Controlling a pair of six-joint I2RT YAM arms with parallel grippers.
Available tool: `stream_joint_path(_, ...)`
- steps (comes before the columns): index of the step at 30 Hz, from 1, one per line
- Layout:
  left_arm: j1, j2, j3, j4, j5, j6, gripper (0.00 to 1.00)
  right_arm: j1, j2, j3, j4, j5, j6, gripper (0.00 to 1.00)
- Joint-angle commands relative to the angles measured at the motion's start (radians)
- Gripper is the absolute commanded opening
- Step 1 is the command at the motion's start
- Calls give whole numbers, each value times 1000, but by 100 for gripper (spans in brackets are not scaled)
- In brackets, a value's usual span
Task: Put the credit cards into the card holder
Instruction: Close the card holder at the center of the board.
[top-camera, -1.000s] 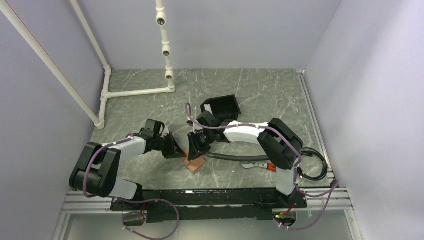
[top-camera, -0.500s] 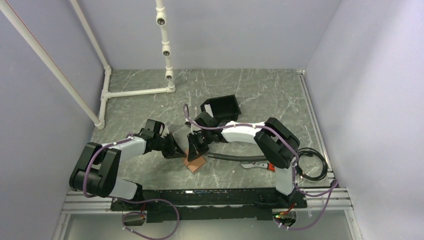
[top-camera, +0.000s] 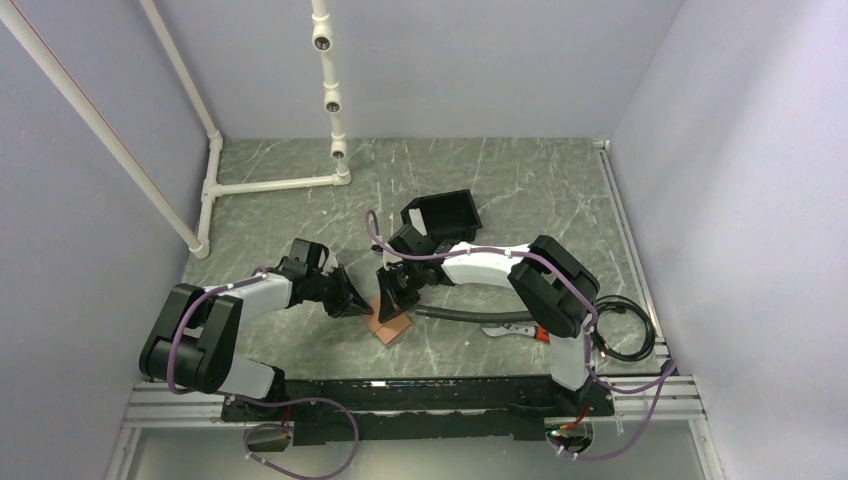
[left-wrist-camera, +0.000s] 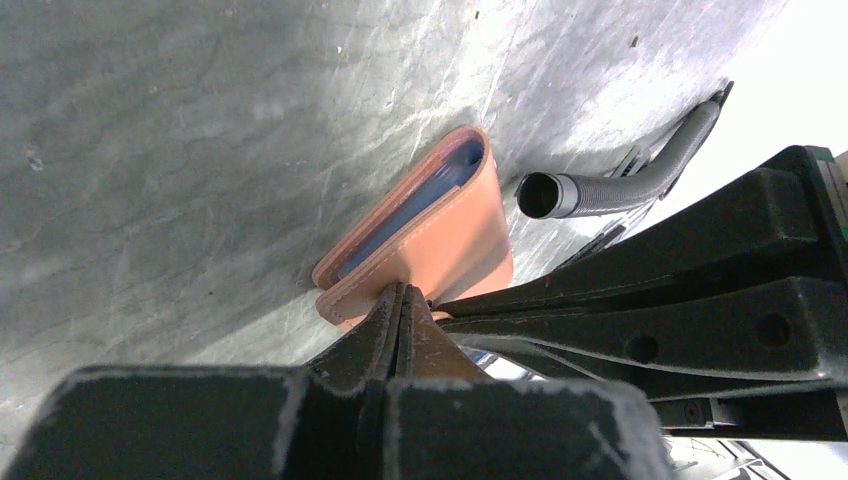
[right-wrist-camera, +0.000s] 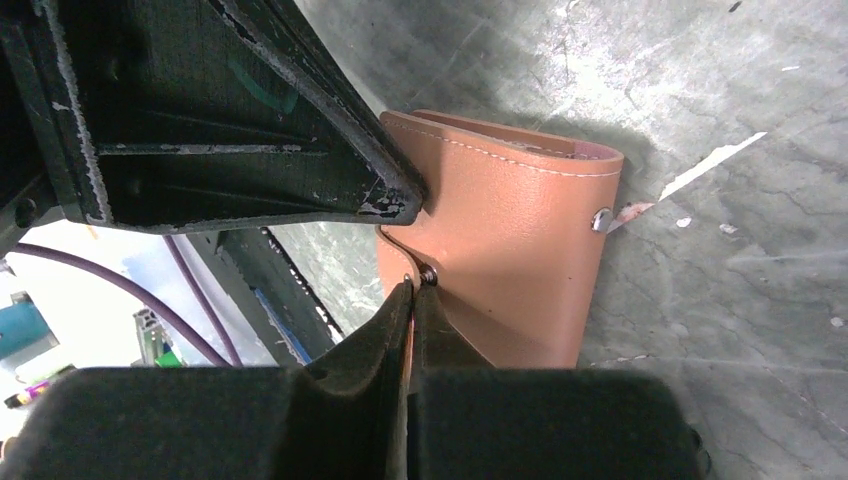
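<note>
Marbled grey table (top-camera: 520, 190); folded tan leather card holder (right-wrist-camera: 510, 250).

Black box (top-camera: 441, 214), grey hose (top-camera: 470, 315)

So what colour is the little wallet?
The wallet is tan-brown, clearest in the right wrist view.

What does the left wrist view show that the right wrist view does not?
Only left wrist: blue cards inside the wallet's fold, and a grey hose. Only right wrist: the wallet's outer face with a metal stud, its flap pinched by the right gripper. Both: the tan wallet on the marble table, the left gripper shut against it.
</note>
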Motion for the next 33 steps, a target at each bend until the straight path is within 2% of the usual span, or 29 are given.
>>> stream_joint_path(1,4,13,-18,10,-25,31,0,4,-43,40,-8,28,-22,8)
stream_joint_path(15,4,18,-19,20,-18,33,0,4,-62,33,14,7,-13,15)
stream_joint_path(20,4,19,-23,22,-15,33,0,4,-56,30,20,5,-12,9)
stream_joint_path(23,4,17,-27,26,-14,31,0,4,-53,32,17,12,-13,0)
stream_joint_path(33,5,40,-21,35,-8,35,0,17,-46,110,-67,98,-68,0)
